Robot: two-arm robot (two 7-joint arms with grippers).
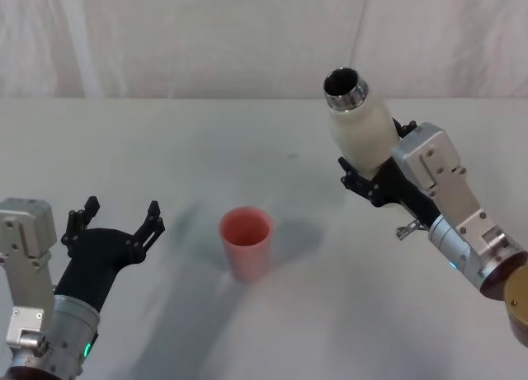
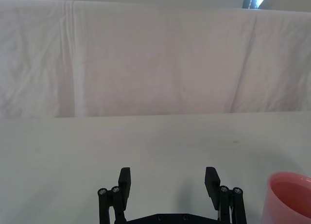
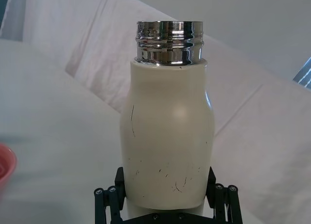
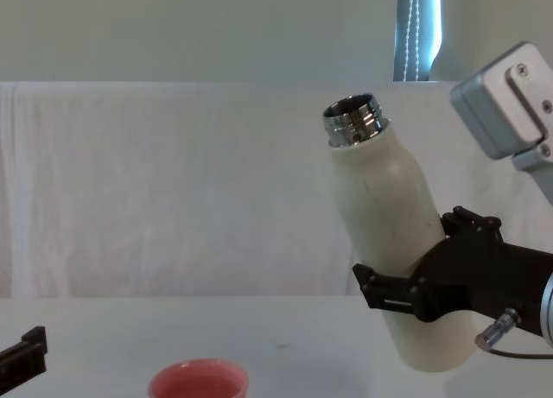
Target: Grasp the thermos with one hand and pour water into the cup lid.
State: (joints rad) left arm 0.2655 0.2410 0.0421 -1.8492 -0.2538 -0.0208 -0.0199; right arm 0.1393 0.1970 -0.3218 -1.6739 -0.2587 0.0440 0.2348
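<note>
My right gripper point(image 1: 368, 175) is shut on the cream-white thermos point(image 1: 357, 124), holding it in the air to the right of the pink cup lid point(image 1: 246, 241). The thermos point(image 4: 388, 232) leans toward the cup lid point(image 4: 198, 382), its open silver neck point(image 4: 352, 119) pointing up and to the left. In the right wrist view the black fingers point(image 3: 112, 197) clamp the lower body of the thermos point(image 3: 167, 136). The cup lid stands upright on the table. My left gripper point(image 1: 115, 218) hovers open to the left of the cup lid, with nothing between its fingers point(image 2: 124, 181).
A white cloth hangs as a backdrop point(image 4: 173, 191) behind the table. The pink cup lid's rim point(image 2: 290, 195) shows at the edge of the left wrist view.
</note>
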